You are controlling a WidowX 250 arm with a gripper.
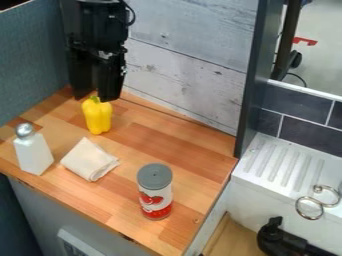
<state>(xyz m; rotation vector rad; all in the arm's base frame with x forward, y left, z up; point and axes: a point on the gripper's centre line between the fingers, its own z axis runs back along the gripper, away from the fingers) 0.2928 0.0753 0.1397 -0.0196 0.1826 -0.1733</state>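
Note:
The black gripper hangs down at the upper left of the camera view, its two fingers apart. Right below the fingertips a yellow bell pepper stands upright on the wooden counter, its green stem near the gap between them. Whether the fingers touch the pepper I cannot tell. A folded cream cloth lies in front of the pepper. At the left, a white bottle with a silver top stands close to the cloth. A can with a grey lid and a red-and-white label stands upright nearer the front.
A blue-grey panel borders the counter on the left, and a whitewashed plank wall is behind. A dark upright post rises at the right. Beyond it are a white ribbed drainboard, metal rings and a black faucet.

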